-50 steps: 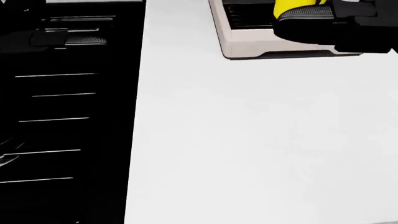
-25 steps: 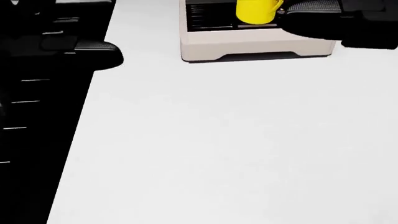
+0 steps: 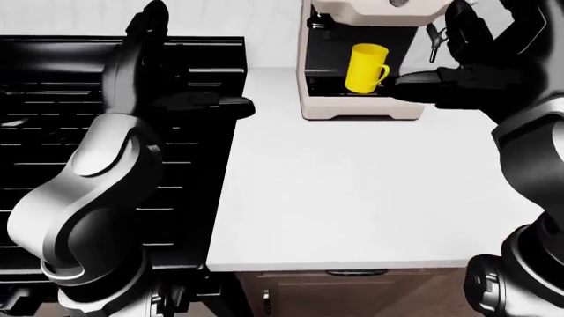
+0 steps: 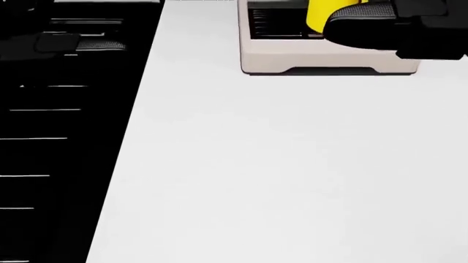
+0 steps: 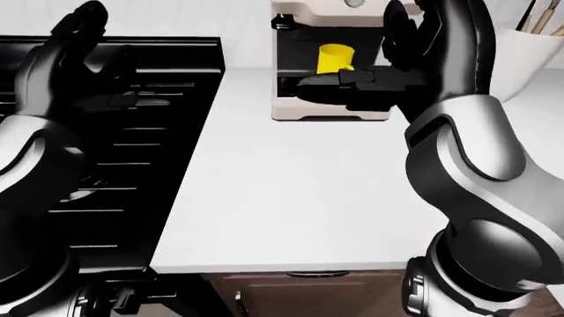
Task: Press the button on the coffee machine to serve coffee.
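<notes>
A beige coffee machine (image 3: 328,99) stands at the top of the white counter (image 3: 352,191). A yellow mug (image 3: 364,68) sits upright on its drip tray. My right hand (image 3: 471,63) is open, raised just right of the machine, with one finger stretched left toward the mug. My left hand (image 3: 163,79) is open and held up over the black stove at the left. The machine's button does not show clearly. In the head view the machine's base (image 4: 322,60), a slice of the mug (image 4: 320,13) and my right hand (image 4: 395,30) show.
A black stove (image 3: 53,145) with grates fills the left side. A white holder with utensils (image 5: 537,46) stands at the right of the machine in the right-eye view. A brown cabinet front (image 3: 352,294) lies below the counter edge.
The head view has swung: the machine's base slid left, then back right. My right hand stays in front of the mug. My left hand moved slightly back over the stove.
</notes>
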You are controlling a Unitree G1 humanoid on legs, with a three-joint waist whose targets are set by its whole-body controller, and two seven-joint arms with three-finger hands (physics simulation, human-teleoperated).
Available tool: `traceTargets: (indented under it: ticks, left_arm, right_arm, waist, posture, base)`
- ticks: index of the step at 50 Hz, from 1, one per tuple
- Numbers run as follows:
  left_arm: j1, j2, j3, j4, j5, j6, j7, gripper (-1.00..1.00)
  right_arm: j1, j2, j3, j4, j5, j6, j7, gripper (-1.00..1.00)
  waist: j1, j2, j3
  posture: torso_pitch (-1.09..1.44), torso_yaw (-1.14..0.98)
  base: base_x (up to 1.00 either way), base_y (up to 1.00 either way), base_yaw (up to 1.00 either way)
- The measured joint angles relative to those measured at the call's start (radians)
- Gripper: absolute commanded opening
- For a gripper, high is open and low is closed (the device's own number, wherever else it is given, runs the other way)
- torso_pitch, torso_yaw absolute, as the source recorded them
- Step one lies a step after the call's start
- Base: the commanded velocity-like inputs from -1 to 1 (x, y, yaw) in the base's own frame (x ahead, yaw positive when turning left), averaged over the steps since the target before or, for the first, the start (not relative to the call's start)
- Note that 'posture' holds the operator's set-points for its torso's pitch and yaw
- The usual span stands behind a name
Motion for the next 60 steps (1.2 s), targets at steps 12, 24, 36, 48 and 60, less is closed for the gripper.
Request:
traceTargets:
  ticks: [12,24,36,48,60]
  left_arm:
    - [-0.003,-0.002,-0.003,-0.007,-0.007,0.009,-0.003,1.0]
    - [-0.004,-0.002,-0.007,-0.005,-0.012,0.008,-0.002,1.0]
    - [-0.001,-0.002,-0.006,-0.01,-0.012,0.001,-0.002,1.0]
    - [-0.002,-0.001,-0.006,-0.008,-0.016,-0.004,-0.002,1.0]
    - [-0.002,0.0,-0.003,-0.008,-0.015,-0.019,-0.001,1.0]
  right_arm:
    - [-0.001,-0.002,-0.003,-0.002,0.002,0.001,-0.002,1.0]
    - [-0.005,-0.009,-0.008,0.001,0.008,-0.001,-0.004,1.0]
    - [0.002,-0.012,-0.008,-0.003,0.013,-0.007,-0.006,1.0]
    - [0.0,-0.01,-0.006,-0.001,0.007,-0.013,-0.004,1.0]
    - [0.001,-0.009,-0.005,-0.004,0.004,-0.015,-0.002,1.0]
  waist:
    - [0.0,0.004,-0.064]
    - [0.0,0.005,-0.131]
    - [0.002,0.005,-0.202]
    - [0.005,0.004,-0.289]
    - [0.008,0.0,-0.336]
  posture:
    - [-0.16,0.0]
    - [-0.25,0.0]
    - [-0.33,0.0]
    - [-0.43,0.0]
    - [-0.49,0.0]
  base:
    - [0.0,0.0,0.0]
    - [0.0,0.0,0.0]
    - [0.0,0.0,0.0]
    - [0.0,0.0,0.0]
    - [0.0,0.0,0.0]
